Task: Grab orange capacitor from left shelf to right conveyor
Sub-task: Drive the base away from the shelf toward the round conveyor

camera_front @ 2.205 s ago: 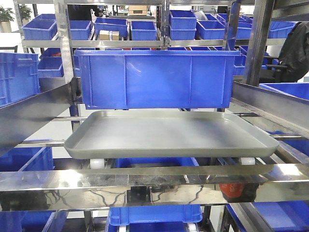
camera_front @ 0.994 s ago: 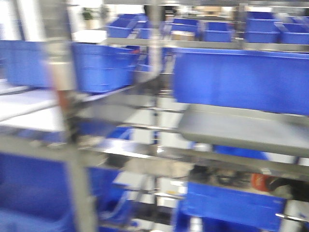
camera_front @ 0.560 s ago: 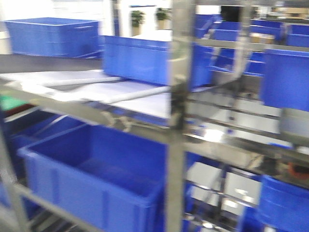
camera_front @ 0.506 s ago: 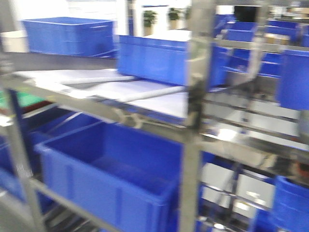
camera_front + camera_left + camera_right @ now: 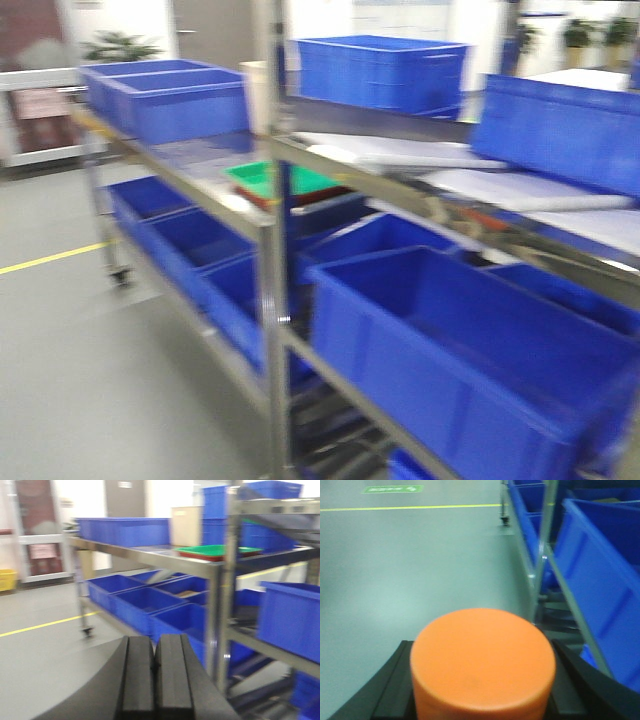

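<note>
A steel rack (image 5: 270,250) of blue bins (image 5: 470,350) fills most of the front view, with grey floor toward 8 o'clock. Left wrist: the left gripper (image 5: 154,675) is pressed together and empty. Right wrist: the right gripper (image 5: 482,700) clamps the orange capacitor (image 5: 482,655) at 6 o'clock. Likely the carrying step; next, face the unseen right conveyor.

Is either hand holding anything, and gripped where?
The right hand holds the orange capacitor by its round sides, flat end toward the camera. The left hand is shut, empty.

My left gripper (image 5: 154,652), two flat matte black slabs with squared edges on a curved dark grey base, my right gripper (image 5: 482,652), black stepped fingers (image 5: 392,692), same dull finish
</note>
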